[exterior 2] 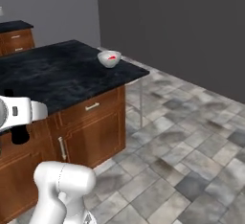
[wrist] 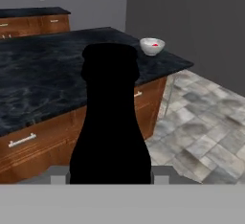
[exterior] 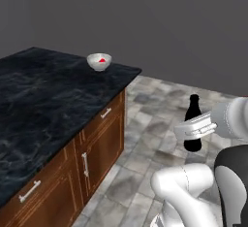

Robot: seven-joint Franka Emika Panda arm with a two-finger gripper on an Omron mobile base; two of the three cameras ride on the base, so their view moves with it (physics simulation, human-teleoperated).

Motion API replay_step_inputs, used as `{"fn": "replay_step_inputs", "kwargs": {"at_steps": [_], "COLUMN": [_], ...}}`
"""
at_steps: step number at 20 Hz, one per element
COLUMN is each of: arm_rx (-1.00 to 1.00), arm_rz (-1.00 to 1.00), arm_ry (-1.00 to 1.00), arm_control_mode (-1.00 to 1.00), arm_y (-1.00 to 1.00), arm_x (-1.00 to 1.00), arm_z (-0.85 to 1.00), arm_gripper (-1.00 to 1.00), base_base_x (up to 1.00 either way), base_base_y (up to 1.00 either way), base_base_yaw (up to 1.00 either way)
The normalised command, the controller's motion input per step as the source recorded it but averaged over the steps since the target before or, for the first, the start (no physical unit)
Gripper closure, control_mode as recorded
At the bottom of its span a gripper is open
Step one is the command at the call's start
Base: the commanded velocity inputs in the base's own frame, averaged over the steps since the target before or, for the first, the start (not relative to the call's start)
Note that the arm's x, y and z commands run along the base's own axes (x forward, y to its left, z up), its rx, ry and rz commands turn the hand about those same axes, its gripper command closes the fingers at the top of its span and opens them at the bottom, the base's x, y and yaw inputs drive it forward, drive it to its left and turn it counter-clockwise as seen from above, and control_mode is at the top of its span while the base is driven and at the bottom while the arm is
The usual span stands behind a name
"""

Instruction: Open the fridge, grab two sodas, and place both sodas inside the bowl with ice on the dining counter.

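The gripper [exterior: 193, 129] is clamping the black bottle [exterior: 193, 119] around its middle, jaws partly apart and pressed against both sides of the body. The bottle is standing upright in the grip, neck and cap rising above the white hand, base hanging below it, well above the tiled floor [exterior: 145, 124]. From the hand camera the bottle [wrist: 111, 122] is looming dark and close, its cap at the top and its wide body running down between the 2 finger tips at the bottom edge.

Out beyond the hand, the dining counter [exterior: 43, 100] is stretching away with its black marbled top on reddish-brown cabinets [exterior: 97, 153]. The gripper is sitting off the counter's side, over the floor rather than over the stone. From the right base camera the hand [exterior 2: 21, 112] is showing at the left edge, with a bit of the dark bottle [exterior 2: 19, 134] peeking beneath it, in front of the cabinet fronts [exterior 2: 91, 127].

The white bowl [exterior: 99, 61] is resting near the counter's far corner, well apart from the bottle. Something red is showing inside it, a small wedge-shaped piece [exterior: 101, 60], sitting in the bowl [exterior 2: 109, 58]. The hand camera is catching the bowl [wrist: 152, 46] too, just right of the bottle's cap.
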Motion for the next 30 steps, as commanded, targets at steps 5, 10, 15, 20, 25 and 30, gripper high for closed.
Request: {"fn": "replay_step_inputs", "kwargs": {"at_steps": [5, 10, 15, 20, 25, 30], "arm_rx": [0.00, 0.00, 0.00, 0.00, 0.00, 0.00], "arm_rz": [0.00, 0.00, 0.00, 0.00, 0.00, 0.00], "arm_ry": [0.00, 0.00, 0.00, 0.00, 0.00, 0.00], "arm_control_mode": [1.00, 1.00, 1.00, 1.00, 1.00, 1.00], "arm_y": [0.00, 0.00, 0.00, 0.00, 0.00, 0.00], "arm_x": [0.00, 0.00, 0.00, 0.00, 0.00, 0.00], "arm_z": [0.00, 0.00, 0.00, 0.00, 0.00, 0.00], "arm_gripper": [1.00, 1.00, 1.00, 1.00, 1.00, 1.00], "base_base_x": [1.00, 1.00, 1.00, 1.00, 1.00, 1.00], "base_base_y": [-0.62, -0.69, -0.60, -0.53, -0.37, -0.19], "base_base_yaw": [0.20, 0.19, 0.22, 0.24, 0.31, 0.43]}}
